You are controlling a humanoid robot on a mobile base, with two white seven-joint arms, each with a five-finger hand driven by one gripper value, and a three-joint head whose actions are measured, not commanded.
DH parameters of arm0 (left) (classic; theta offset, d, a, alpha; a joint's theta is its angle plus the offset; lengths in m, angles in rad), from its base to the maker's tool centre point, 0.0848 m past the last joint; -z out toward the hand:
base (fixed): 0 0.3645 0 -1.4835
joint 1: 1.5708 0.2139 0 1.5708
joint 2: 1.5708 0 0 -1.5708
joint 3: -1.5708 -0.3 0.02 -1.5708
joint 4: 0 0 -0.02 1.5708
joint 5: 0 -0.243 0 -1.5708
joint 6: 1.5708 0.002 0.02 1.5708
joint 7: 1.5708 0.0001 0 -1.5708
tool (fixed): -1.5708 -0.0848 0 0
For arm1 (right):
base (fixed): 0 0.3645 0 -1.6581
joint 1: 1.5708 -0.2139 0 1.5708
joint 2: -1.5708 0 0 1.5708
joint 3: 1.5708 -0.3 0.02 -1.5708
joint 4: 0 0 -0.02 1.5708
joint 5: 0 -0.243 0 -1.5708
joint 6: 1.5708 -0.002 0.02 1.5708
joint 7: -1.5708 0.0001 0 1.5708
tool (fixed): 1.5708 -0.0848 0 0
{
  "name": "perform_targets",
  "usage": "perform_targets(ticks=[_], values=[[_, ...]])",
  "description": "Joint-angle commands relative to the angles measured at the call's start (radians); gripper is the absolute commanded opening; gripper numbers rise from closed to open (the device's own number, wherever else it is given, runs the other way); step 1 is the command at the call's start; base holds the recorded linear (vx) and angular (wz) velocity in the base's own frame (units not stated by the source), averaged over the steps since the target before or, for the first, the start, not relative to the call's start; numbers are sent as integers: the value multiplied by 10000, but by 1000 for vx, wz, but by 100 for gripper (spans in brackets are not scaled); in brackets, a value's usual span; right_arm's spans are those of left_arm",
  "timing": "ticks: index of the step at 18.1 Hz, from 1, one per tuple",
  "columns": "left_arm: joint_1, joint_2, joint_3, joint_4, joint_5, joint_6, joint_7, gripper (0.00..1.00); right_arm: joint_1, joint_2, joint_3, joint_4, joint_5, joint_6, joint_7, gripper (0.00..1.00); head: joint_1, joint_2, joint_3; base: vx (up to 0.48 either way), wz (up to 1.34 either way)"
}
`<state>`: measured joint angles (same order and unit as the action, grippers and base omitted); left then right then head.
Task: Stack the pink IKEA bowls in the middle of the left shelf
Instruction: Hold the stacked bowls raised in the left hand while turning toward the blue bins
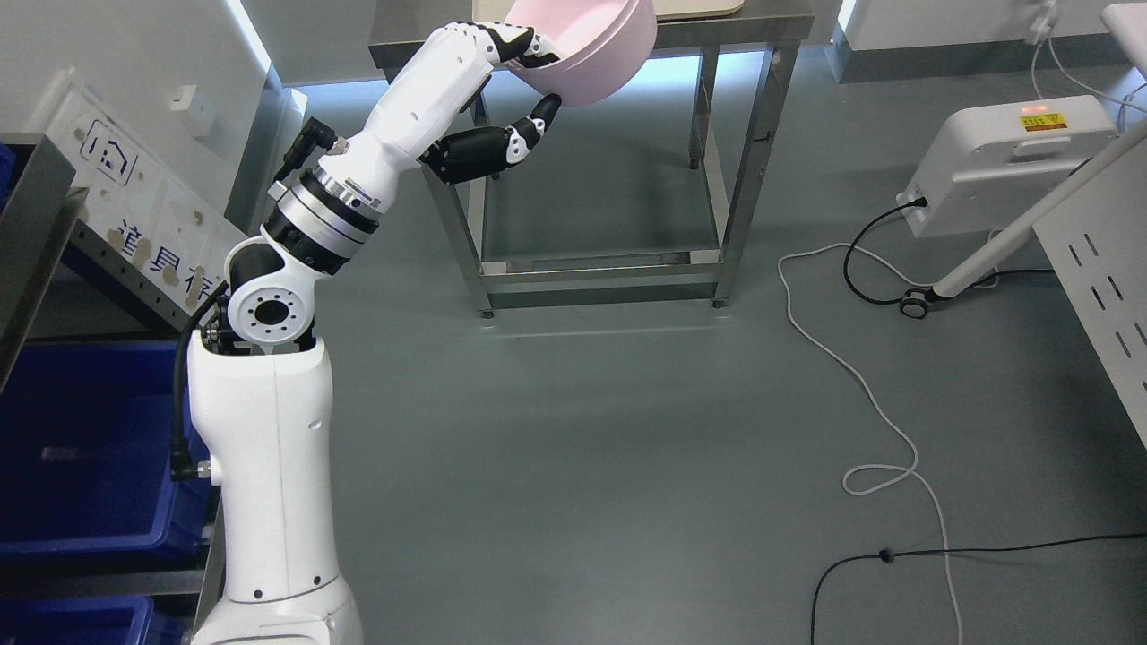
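Note:
A pink bowl [591,45] is held tilted at the top of the head view, in front of the steel table's [771,22] front edge. My left hand [529,81] is shut on it: the upper fingers [520,43] hook over the bowl's rim and the thumb [538,116] presses under its base. The white left arm rises from the lower left up to the bowl. The right arm does not show.
A metal shelf [36,224] with blue bins [90,457] stands at the left edge. A white device [1013,161] on a wheeled stand, a white perforated panel [1102,305] and cables [860,376] lie on the grey floor to the right.

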<state>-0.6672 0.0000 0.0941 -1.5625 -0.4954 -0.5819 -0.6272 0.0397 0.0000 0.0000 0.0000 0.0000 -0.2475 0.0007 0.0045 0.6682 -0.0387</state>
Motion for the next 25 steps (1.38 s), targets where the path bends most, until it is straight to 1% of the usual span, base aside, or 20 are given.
perform_targets(ticks=[1, 17, 25], values=[[-78, 174, 255, 208, -1, 5, 13, 7, 1, -175, -46, -174, -15, 5, -7, 100, 0, 0, 0, -207, 115], [-232, 174, 470, 223, 60, -10, 136, 8, 1, -175, -46, -174, -15, 5, -7, 100, 0, 0, 0, -168, 128], [-246, 174, 454, 223, 45, -10, 44, 8, 1, -175, -46, -174, -15, 5, -7, 100, 0, 0, 0, -203, 401]])
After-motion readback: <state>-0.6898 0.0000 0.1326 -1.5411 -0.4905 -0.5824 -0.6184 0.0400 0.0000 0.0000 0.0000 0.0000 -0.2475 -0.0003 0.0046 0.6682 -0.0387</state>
